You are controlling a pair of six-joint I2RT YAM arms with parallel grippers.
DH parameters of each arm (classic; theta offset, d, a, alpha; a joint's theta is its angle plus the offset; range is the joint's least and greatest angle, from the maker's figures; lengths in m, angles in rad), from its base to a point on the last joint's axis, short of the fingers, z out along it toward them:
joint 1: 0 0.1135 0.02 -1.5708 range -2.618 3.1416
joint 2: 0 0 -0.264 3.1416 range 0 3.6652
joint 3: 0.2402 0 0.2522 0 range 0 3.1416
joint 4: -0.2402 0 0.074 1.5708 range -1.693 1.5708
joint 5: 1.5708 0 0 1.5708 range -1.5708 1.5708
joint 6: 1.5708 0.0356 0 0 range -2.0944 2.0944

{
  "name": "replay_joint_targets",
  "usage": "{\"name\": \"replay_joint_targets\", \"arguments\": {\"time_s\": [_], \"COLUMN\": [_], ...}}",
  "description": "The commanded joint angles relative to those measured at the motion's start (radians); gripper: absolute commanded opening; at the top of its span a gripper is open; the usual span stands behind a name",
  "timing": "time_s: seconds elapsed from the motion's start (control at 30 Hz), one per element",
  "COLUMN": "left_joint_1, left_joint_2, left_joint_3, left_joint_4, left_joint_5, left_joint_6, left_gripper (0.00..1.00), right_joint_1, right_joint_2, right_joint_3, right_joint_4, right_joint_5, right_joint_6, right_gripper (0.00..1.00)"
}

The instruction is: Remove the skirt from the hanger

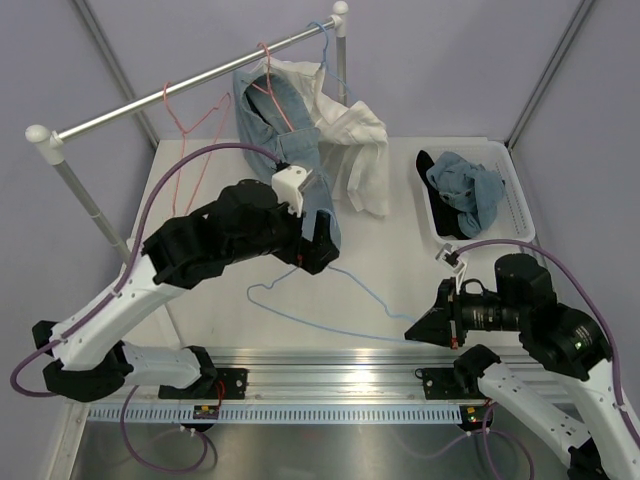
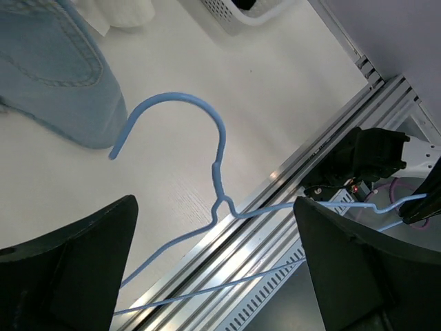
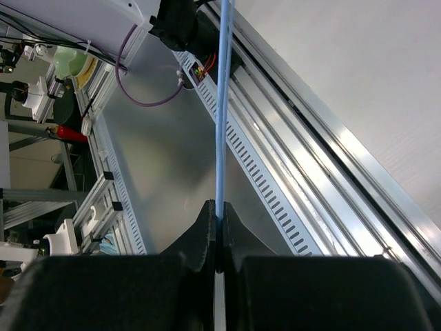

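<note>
Small black fabric skirt [image 1: 427, 170] lies bunched in white perforated basket [image 1: 521, 200], right of frame, partly under crumpled blue denim piece [image 1: 468, 185]. Thin pink wire hanger [image 1: 190, 125] hangs bare on metal rail [image 1: 200, 80], upper left, well apart from skirt. Blue jeans [image 1: 290, 120] and white shirt [image 1: 355, 140] hang mid-rail. Light-blue wire hanger [image 2: 221, 141] hangs in the air above white table [image 1: 400, 250]. Right end effector [image 3: 219, 222] clamps its wire. Left end effector [image 2: 215, 207] hangs over its hook, jaws wide, holding nothing.

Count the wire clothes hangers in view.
4: bare pink hanger on the rail; pink hanger in denim jeans; light-blue hanger holding white shirt; second light-blue hanger above the table, in the right gripper.
</note>
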State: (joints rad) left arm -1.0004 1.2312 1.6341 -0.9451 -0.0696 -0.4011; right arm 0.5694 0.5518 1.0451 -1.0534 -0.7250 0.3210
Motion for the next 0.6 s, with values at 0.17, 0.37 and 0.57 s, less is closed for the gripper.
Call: {"name": "replay_joint_targets", "arguments": {"time_s": [0.17,0.37,0.57], "left_joint_1": [0.005,0.005,0.005], "left_joint_2": [-0.316,-0.542,-0.619], "left_joint_3": [-0.022,-0.224,-0.379], "left_joint_4": [0.069,0.224,0.154], "left_joint_5": [-0.147,-0.153,-0.081], "left_joint_6": [-0.071,-0.1,-0.111], "left_gripper": [0.99,0.99,0.99], "right_joint_1": [0.0,0.015,0.228], "right_joint_2": [0.135,0.313,0.545], "right_joint_3": [0.244,0.47,0.7], "right_joint_4": [-0.01,0.012,0.01], "right_joint_5": [0.019,0.099,0.369], "right_joint_6": [-0.023,-0.017,-0.034], "right_gripper": [0.0,0.0,0.0]}}
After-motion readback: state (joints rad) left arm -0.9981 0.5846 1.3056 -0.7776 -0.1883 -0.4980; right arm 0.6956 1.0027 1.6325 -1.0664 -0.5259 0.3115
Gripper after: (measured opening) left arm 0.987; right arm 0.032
